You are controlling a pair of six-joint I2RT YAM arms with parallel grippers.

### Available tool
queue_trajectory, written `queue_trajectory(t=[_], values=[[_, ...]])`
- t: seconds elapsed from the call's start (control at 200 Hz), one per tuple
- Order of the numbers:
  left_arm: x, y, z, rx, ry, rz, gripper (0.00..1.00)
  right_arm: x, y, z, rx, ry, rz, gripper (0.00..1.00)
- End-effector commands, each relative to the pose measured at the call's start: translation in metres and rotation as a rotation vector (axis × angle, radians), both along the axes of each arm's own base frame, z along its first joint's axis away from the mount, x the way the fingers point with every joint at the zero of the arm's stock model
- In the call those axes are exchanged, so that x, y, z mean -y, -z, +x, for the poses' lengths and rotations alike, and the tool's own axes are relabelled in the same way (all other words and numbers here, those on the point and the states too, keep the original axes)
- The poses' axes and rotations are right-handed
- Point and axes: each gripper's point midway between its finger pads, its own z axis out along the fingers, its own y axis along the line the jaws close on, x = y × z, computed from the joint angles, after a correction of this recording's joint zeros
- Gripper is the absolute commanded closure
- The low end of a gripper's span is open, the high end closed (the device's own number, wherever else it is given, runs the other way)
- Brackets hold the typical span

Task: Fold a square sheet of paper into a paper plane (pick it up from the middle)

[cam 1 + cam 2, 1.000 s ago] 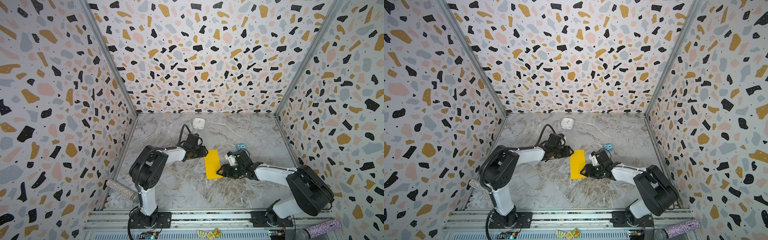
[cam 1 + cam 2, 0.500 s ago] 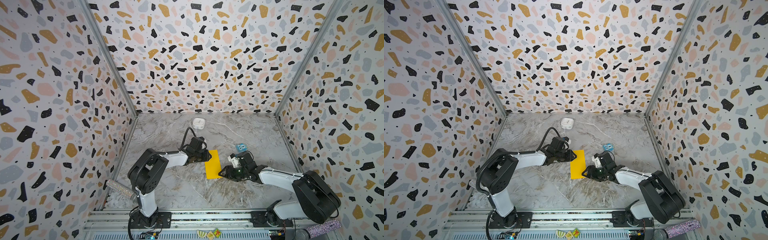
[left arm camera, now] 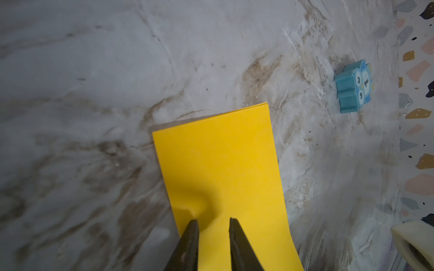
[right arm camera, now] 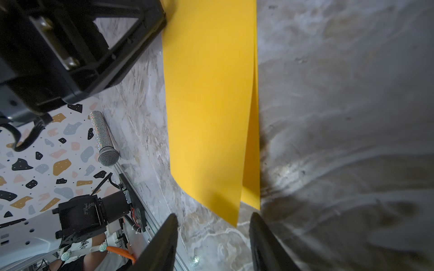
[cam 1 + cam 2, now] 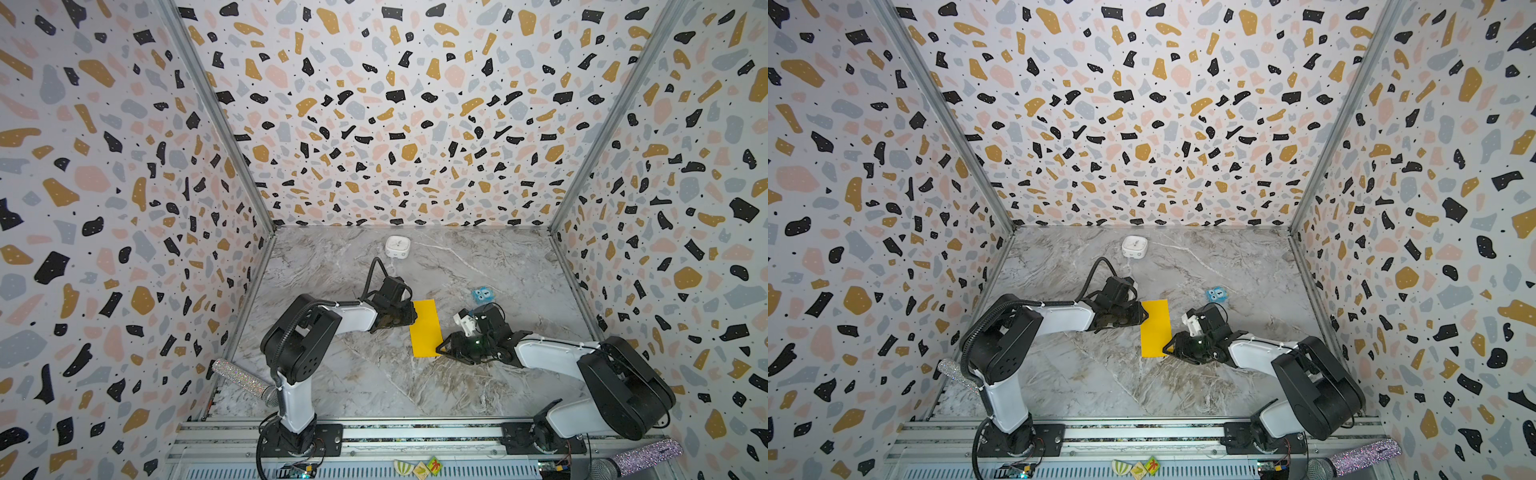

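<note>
Folded square sheet of paper (image 5: 424, 328) lies mid table (image 5: 374, 386). Left gripper (image 3: 213, 220), jaws narrowly parted, seemingly rests on one edge; right gripper (image 4: 214, 214) gapes before a curled corner.

Stereo pair high overhead, wrist cameras close, both showing paper (image 3: 220, 169)

Bright, even top views; dimmer wrist views, blurred and warped at edges.
</note>
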Motion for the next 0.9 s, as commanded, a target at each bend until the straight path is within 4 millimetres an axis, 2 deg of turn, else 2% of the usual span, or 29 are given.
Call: queue_trajectory(t=[0.0,0.23,0.516,0.896], values=[[-0.007,0.013,-0.005,-0.022,-0.012,0.021,0.74,-0.002,0.0,0.0,-0.005,-0.001,0.018,0.49],[-0.007,0.013,-0.006,-0.02,-0.006,0.019,0.74,-0.005,-0.002,0.006,0.006,0.009,0.035,0.51],[-0.005,0.008,-0.007,-0.015,0.004,0.006,0.74,-0.008,-0.005,0.019,0.03,0.033,0.034,0.65],[-0.003,0.006,-0.008,-0.013,0.021,0.0,0.75,-0.001,-0.005,0.021,0.036,0.045,-0.006,0.84]])
